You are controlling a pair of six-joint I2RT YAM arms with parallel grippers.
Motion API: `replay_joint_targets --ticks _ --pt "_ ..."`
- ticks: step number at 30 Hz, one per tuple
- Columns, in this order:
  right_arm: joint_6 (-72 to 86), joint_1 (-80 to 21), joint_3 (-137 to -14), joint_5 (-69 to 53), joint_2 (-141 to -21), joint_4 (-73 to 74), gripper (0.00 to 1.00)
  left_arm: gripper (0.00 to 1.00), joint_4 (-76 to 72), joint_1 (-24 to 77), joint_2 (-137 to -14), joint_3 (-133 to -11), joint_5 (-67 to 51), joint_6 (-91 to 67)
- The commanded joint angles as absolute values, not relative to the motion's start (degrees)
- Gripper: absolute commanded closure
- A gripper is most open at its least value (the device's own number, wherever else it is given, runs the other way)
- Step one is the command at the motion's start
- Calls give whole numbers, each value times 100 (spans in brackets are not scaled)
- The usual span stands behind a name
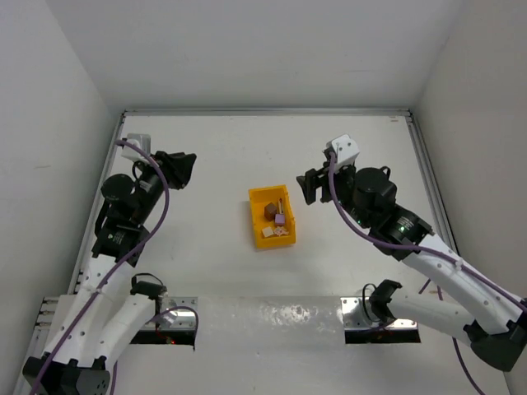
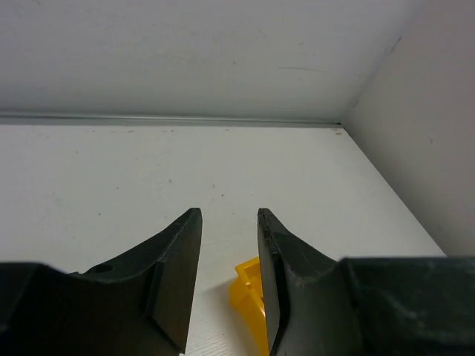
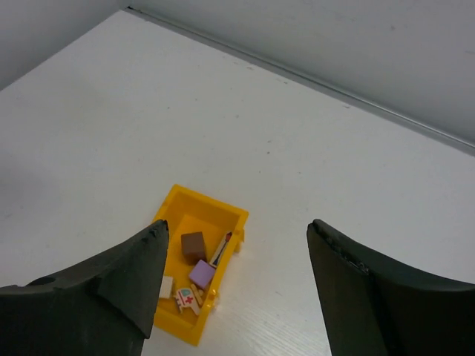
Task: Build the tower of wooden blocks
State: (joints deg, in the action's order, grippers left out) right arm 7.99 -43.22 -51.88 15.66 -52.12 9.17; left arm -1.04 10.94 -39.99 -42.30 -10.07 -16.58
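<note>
- Wood blocks aren't stacked yet. They lie loose in the yellow bin (image 1: 254, 218) mid-bench, roughly between the two arms, so it's a pick-from-bin start.
- In the bin, via right wrist cam: dark brown cube (image 3: 194, 245) toward the far end, purple cube (image 3: 202, 274) just nearer, and pale tan cube (image 3: 165, 287) at the near-left wall, part hidden by a finger. Also a printed block (image 3: 187, 298) w/ red marks and a slim stick-like piece (image 3: 220, 250).
- Right end effector (image 3: 237, 224) hangs just beside the bin, pointing nearly level high above the bench, w/ jaws spread wide and nothing held. We read that as set up for a reach-in, w/ clearance for a tiny cube.
- Left end effector (image 2: 228, 215) is well apart from the bin on the other side. Its jaws have only a narrow gap and hold nothing. Only a corner of the bin shows in its cam, so prob. it is parked out of the way.
- Bare bench (image 1: 214, 156) lies around the bin, which we judge the likely build spot.
- Orientation: cubes have no long axis. Brown and purple sit flat, a face up, purple's edges approx. square to the bin walls, brown's at an angle to them.
- Bin's long axis runs away from the arm bases, slightly skewed. The stick piece lies roughly along it.
</note>
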Motion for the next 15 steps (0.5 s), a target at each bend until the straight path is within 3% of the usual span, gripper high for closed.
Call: replay_joint_targets --ticks 1,5,6,9,10,12,13,14,15 --pt "888 -4324 -5159 1311 -5475 703 26 66 -290 1142 -3955 -4227 -976 -1635" --pt "817 -4324 -5361 511 -5904 896 31 65 -150 1143 -3858 -4254 -677 -1652" --pt "922 -4324 -5396 362 -6002 870 51 65 -132 1143 -3815 -4254 -590 -1652" --pt "1159 -4324 -5492 -122 -6485 773 83 65 -62 1143 -3779 -4263 -327 -1705" --pt "1221 -4359 -5545 -123 -6634 782 98 65 -44 1143 -3779 -4280 -238 -1775" --pt "1292 -4464 -5738 130 -7117 940 100 68 -9 1143 -3727 -4307 -19 -1828" --pt "1222 -4691 -5905 645 -7432 1114 100 75 104 1143 -3674 -4307 278 -1854" --pt "1178 -4980 -5993 937 -7592 1273 100 90 227 1143 -3648 -4307 360 -1881" --pt "1143 -4983 -6081 1210 -7750 1274 100 90 229 1143 -3621 -4307 430 -1881"
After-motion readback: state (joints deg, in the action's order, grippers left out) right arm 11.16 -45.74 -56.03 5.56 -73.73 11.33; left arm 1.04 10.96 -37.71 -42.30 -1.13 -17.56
